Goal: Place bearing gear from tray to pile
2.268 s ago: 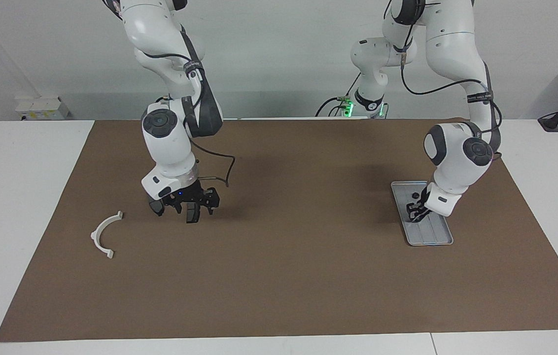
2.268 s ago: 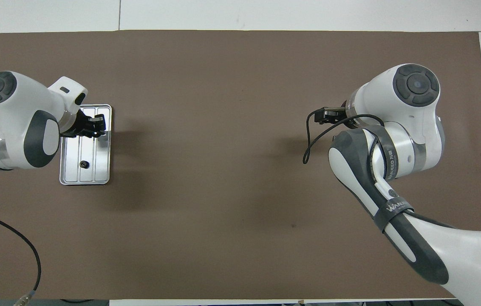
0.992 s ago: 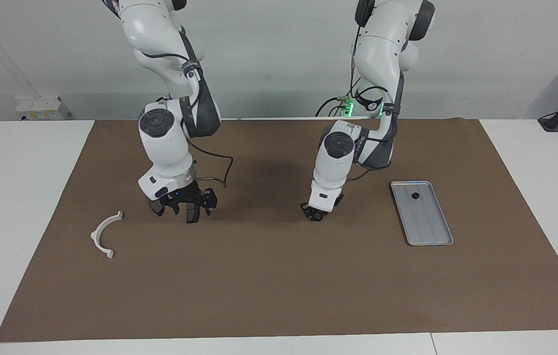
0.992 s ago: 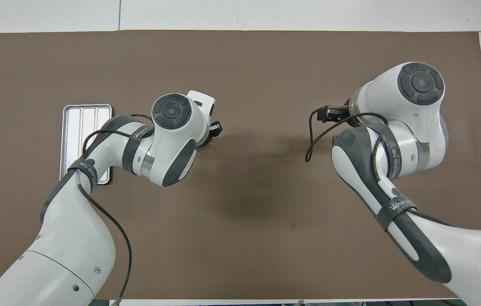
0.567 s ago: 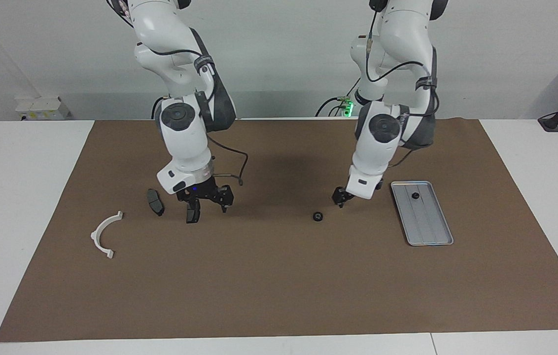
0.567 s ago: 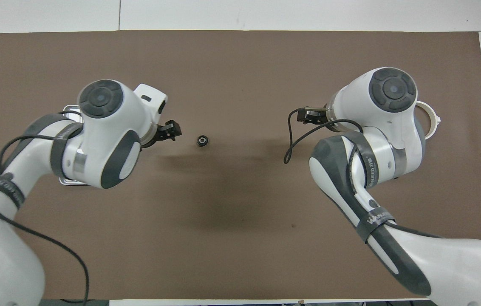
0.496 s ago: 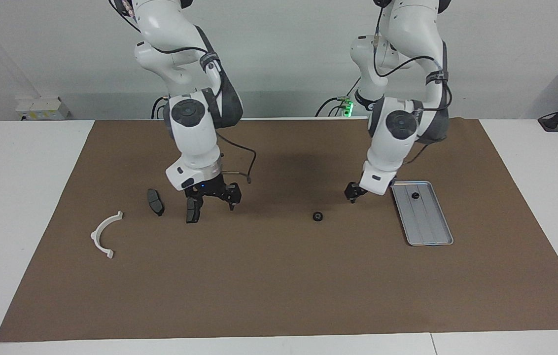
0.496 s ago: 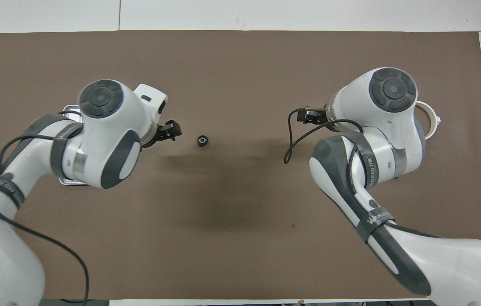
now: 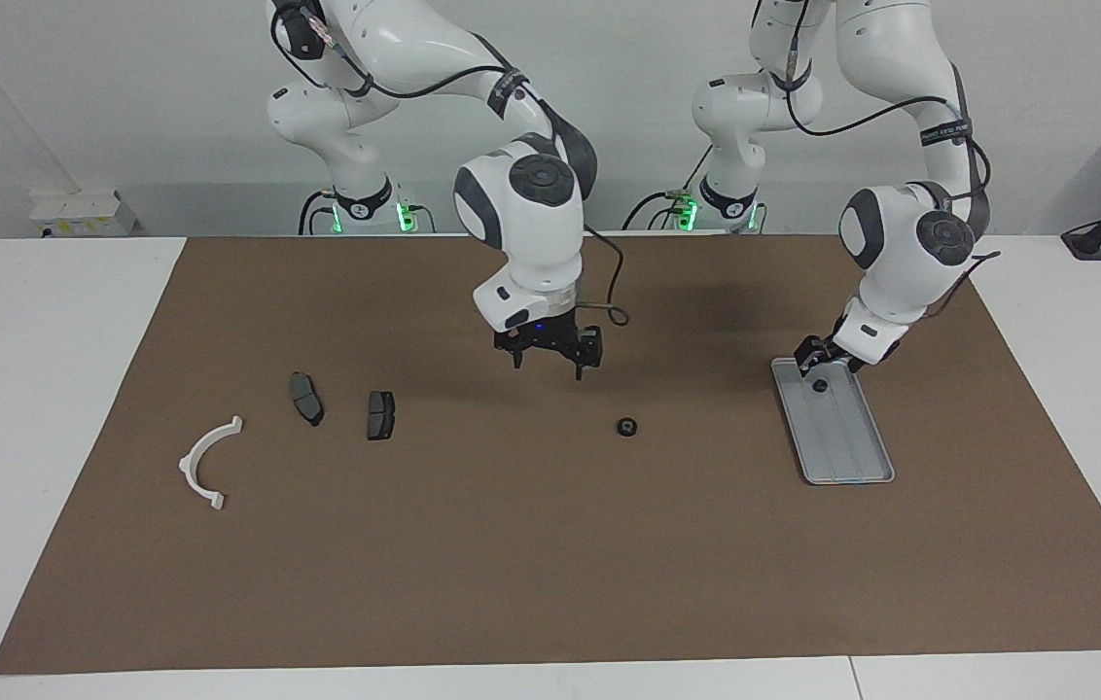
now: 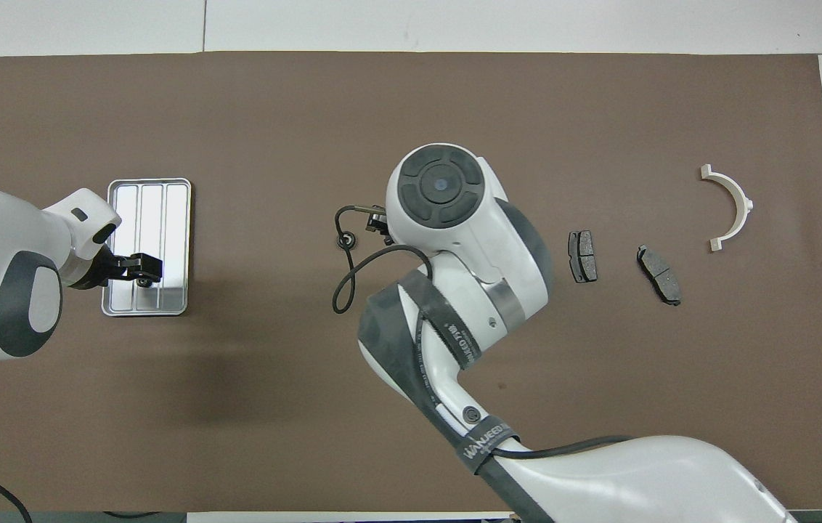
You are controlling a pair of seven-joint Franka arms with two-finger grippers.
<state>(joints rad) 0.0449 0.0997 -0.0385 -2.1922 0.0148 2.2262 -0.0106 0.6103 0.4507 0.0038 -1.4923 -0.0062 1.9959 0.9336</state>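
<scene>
A small black bearing gear (image 9: 625, 427) lies on the brown mat between the tray and the pile; it also shows in the overhead view (image 10: 345, 240). A second small black gear (image 9: 820, 386) lies in the silver ridged tray (image 9: 847, 442), at the end nearer to the robots. The tray also shows in the overhead view (image 10: 151, 203). My left gripper (image 9: 817, 359) hangs low over that end of the tray. My right gripper (image 9: 550, 365) is open and empty above the mat, beside the loose gear. The pile is two dark brake pads (image 9: 306, 398) (image 9: 380, 414) and a white half-ring bracket (image 9: 209, 461).
The brown mat (image 9: 550, 564) covers most of the white table. In the overhead view the pads (image 10: 583, 256) (image 10: 659, 274) and the bracket (image 10: 729, 206) lie toward the right arm's end. A black cable loops off the right wrist (image 10: 342, 287).
The left gripper has left the gear on the mat and swung back over the tray. The right gripper has moved from the brake pads toward the loose gear, uncovering both pads.
</scene>
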